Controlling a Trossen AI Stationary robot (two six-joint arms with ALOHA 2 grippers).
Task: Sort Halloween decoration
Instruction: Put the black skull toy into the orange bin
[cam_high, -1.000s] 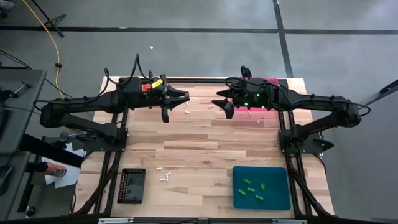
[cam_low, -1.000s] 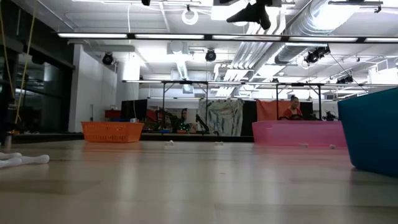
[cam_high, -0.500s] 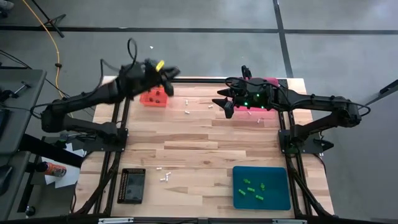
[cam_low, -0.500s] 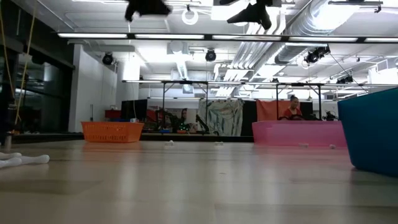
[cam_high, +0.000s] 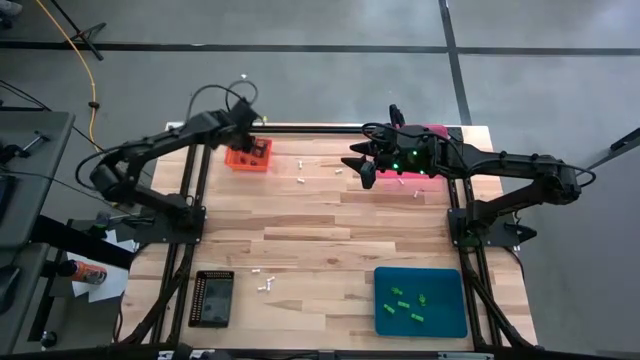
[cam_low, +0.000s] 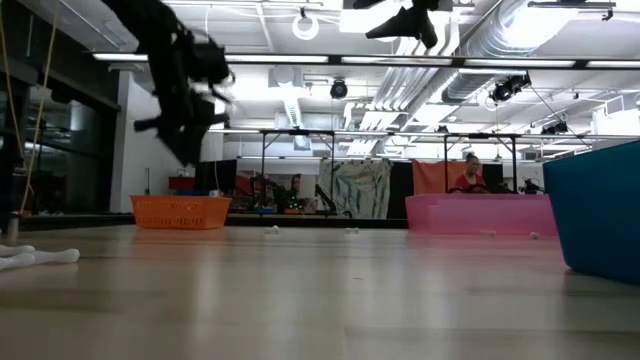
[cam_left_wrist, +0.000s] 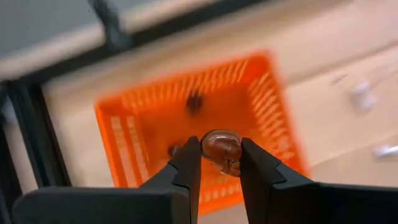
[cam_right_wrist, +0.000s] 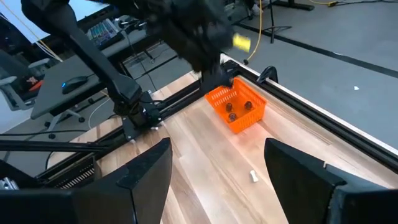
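My left gripper (cam_left_wrist: 221, 154) hangs above the orange tray (cam_left_wrist: 149, 121) at the table's far left (cam_high: 248, 157), shut on a small brown trinket (cam_left_wrist: 222, 148). Three dark trinkets (cam_left_wrist: 194, 102) lie inside that tray. My right gripper (cam_right_wrist: 217, 177) is open and waits over the far middle of the table (cam_high: 352, 166), touching nothing. Small white trinkets (cam_high: 301, 181) lie loose on the wood, more toward the far side. Green trinkets (cam_high: 402, 299) rest in the teal tray (cam_high: 450, 320). My left gripper pinches the brown trinket (cam_left_wrist: 224, 142) between its two fingertips (cam_left_wrist: 190, 163), coming from above and pointing down. The trinket is lifted clear, over the inside of the orange tray.
A pink tray (cam_high: 437, 131) sits at the far right under my right arm. A black tray (cam_high: 212, 297) is near the front left, and the teal tray is at the front right. Bare wood lies across the middle (cam_high: 320, 235). A person shows far off in the room (cam_low: 470, 172).
My left arm has swung from the table's far middle toward the left edge, first rising, then coming down over the orange tray. My right arm has kept still.
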